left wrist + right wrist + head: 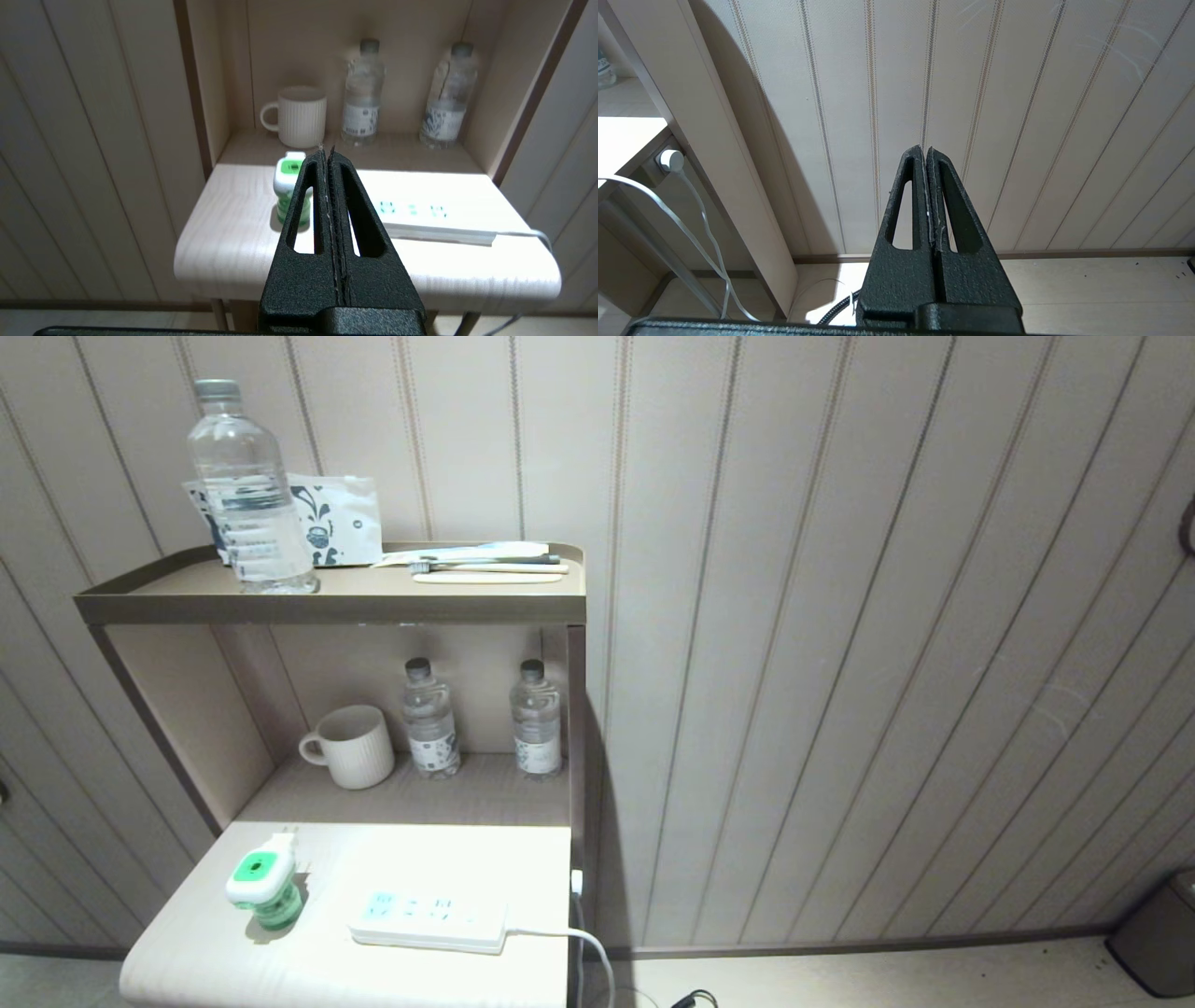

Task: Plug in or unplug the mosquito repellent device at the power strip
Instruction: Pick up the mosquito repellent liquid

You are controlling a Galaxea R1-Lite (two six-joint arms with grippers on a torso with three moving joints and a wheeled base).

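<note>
The left claw was clenched tight and empty, held level and pointing at the bench. The right claw was clenched too, facing the wall. The repellent stood unplugged beside the strip.

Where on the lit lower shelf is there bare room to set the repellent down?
Bare: front strip of the pale wooden shelf before the green-and-white repellent device and white power strip, and behind the strip. The gap between them is tight.

device: green centre, white cap | strip: white (bluish sockets) | mug: cream, ribbed
</note>
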